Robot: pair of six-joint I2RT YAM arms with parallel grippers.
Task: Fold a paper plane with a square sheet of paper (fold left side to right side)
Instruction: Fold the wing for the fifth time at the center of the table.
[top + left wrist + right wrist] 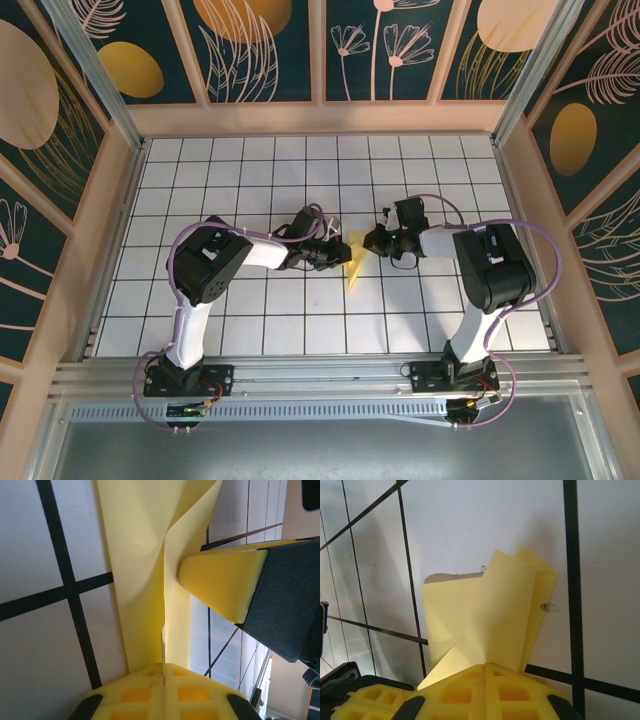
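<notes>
**Paper pinched from both ends, crease waiting to be set**

Both my claws meet at the middle of the desk, and the square sheet of paper sits between them, already down to a narrow pointed shape with layered flaps. My left claw is closed on it. In the left wrist view the pale-yellow sheet runs straight into the seam between my pads, with a ridge standing up along its middle. My right claw is closed on it too. In the right wrist view the flaps fan up out of the pads, and their shadows fall on the white tiles behind them. I judge the paper to be lying mostly flat on the desk, though some flaps are lifted.

To carry the left side over to the right cleanly, I would keep one claw as a fixed anchor on the crease. The other should swing its flap across in a slow arc. The free edges need to line up before any pressing, because thin paper like this will buckle or tear if my two claws pull against each other. Once the layers match, I would lay them down and run a pad along the fold.

I see no tray, bin or box here to account for.
</notes>
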